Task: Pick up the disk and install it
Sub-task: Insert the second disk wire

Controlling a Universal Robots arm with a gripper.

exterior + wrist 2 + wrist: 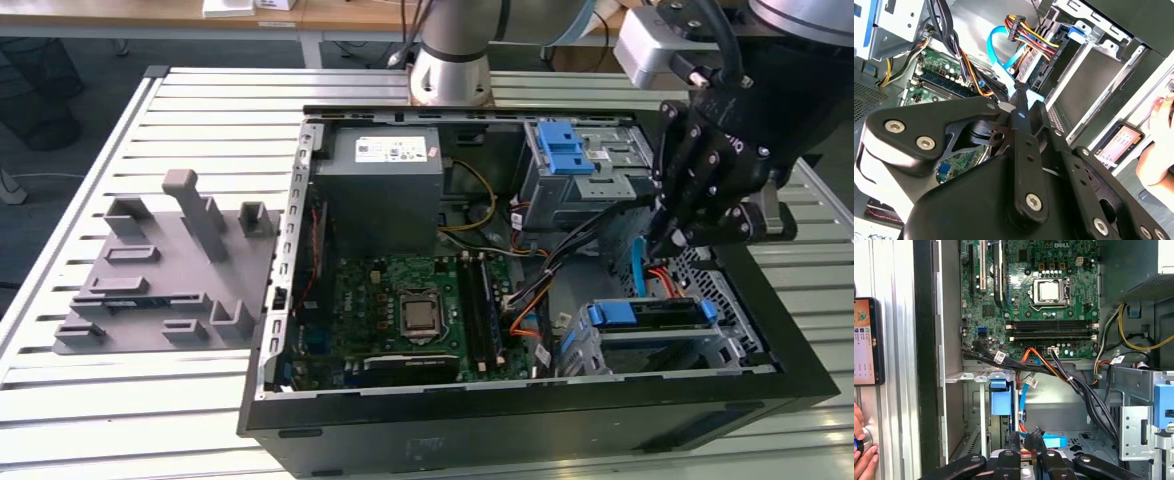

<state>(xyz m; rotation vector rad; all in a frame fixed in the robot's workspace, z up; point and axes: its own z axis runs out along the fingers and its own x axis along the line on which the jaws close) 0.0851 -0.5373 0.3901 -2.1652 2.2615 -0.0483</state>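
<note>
On a slatted metal table [174, 400], the pincer [674, 235] is part open by the blue cable inside an open computer case [534, 400].

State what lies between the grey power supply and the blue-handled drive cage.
Yellow and black wires cross the gap between power supply and drive cage, in the exterior view.

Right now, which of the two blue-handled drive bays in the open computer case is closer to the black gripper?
The lower blue-handled bay, beneath the black gripper; the other sits beside the grey power supply box.
</note>
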